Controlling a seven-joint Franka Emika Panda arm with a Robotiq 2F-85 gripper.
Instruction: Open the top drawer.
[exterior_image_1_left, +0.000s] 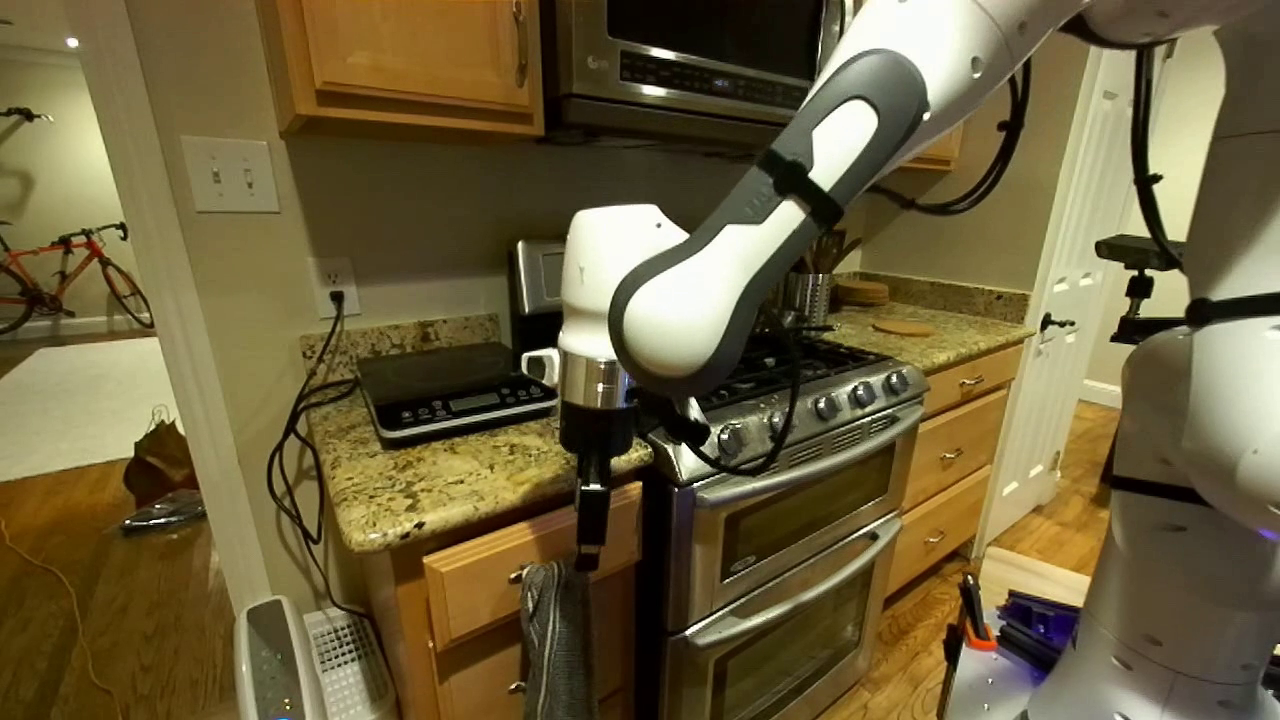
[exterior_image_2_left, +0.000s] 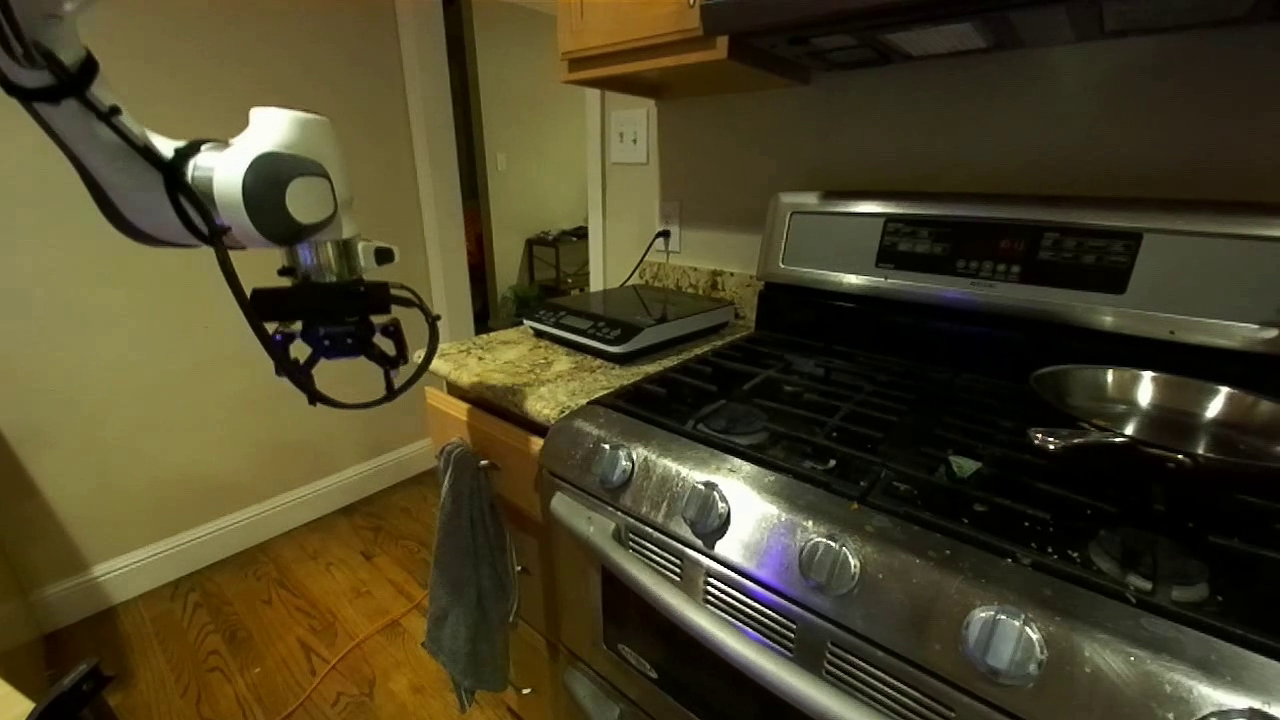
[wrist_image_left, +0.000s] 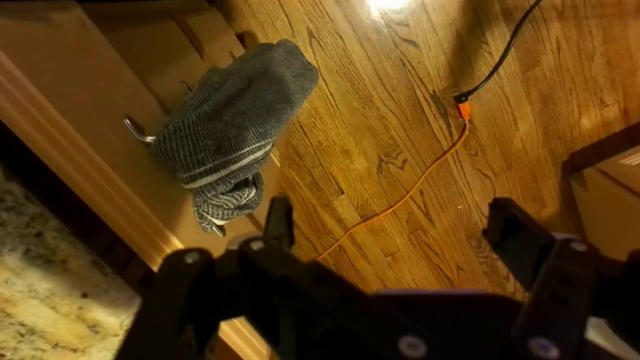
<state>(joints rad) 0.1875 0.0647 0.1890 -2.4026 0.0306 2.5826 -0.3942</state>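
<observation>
Your gripper (wrist_image_left: 390, 217) is released, its jaws spread wide, with nothing held and only floor (wrist_image_left: 360, 145) showing between them in the wrist view; it hangs out past the front edge of the counter (exterior_image_1_left: 450, 490), apart from the gray towel (wrist_image_left: 235, 115). The top drawer (exterior_image_1_left: 475, 590) sits under that front edge, between the counter's outer corner and the stove (exterior_image_1_left: 790, 560). You look to be on the approach, the pull not yet begun.

The towel covers the middle of the drawer's handle (wrist_image_left: 139, 133), leaving its two metal ends bare. Aim for a bare end, or take towel and handle together; a pinch of loose fabric would likely slip. Turn the gripper so it closes across the handle rather than along it, come down clear of the counter's edge, then draw straight out from that edge, slow and level.

A dark gap shows between the counter's edge and the drawer's front, but it is too dark to read, so whether the drawer is shut or slightly ajar can't be told. Beyond the stove, a metal holder (exterior_image_1_left: 808, 293) carries cooking utensils (exterior_image_1_left: 828, 250); a skillet (exterior_image_2_left: 1180, 410) rests on the stove, partly out of view.
</observation>
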